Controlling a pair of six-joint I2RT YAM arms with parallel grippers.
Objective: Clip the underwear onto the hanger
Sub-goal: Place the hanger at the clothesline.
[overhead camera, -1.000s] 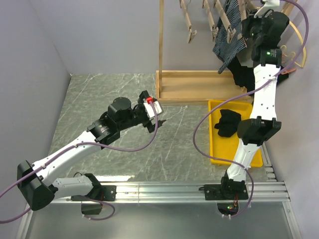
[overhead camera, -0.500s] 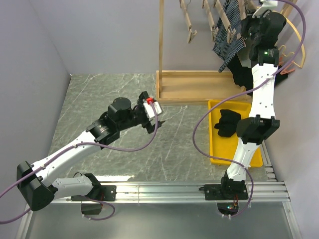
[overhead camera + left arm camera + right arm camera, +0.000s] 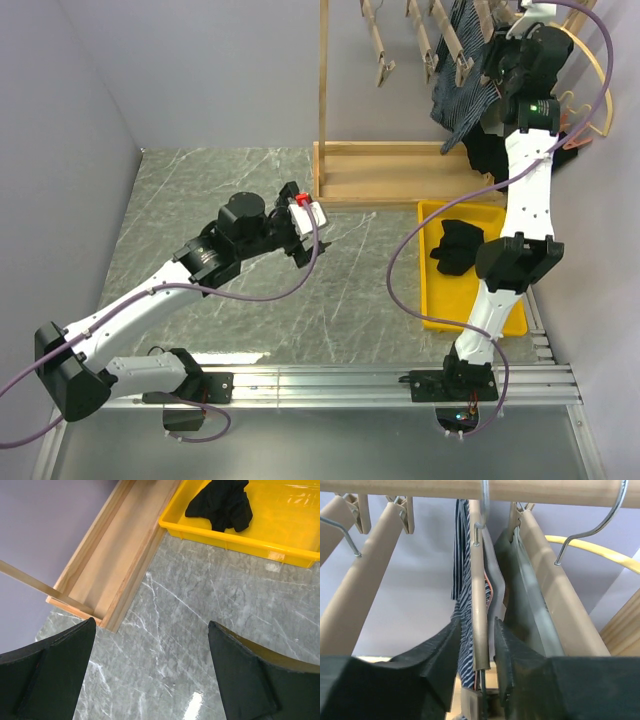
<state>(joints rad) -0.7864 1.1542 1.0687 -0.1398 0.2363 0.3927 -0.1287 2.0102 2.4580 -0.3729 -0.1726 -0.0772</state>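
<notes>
Blue striped underwear (image 3: 458, 85) hangs from a wooden clip hanger (image 3: 458, 48) on the rack's top rail. In the right wrist view my right gripper (image 3: 476, 625) straddles that hanger's bar (image 3: 478, 580), jaws open. The striped cloth (image 3: 462, 580) brushes the left finger, and a gap shows at the right one. High at the back right, the right gripper (image 3: 497, 62) sits among the hangers. My left gripper (image 3: 303, 222) hovers wide open over the marble table, nothing between its fingers (image 3: 55, 665). Black underwear (image 3: 458, 245) lies in the yellow tray (image 3: 435, 300).
The wooden rack's base (image 3: 390, 175) and post (image 3: 323, 80) stand at the back. Other empty clip hangers (image 3: 380, 45) hang to the left. A dark garment (image 3: 520, 595) hangs on the neighbouring hanger to the right. The yellow tray's edge (image 3: 280, 550) borders the rack base (image 3: 115, 565).
The right jaws have spread apart around the hanger bar, and that arm has barely changed height. The left arm has barely moved.
</notes>
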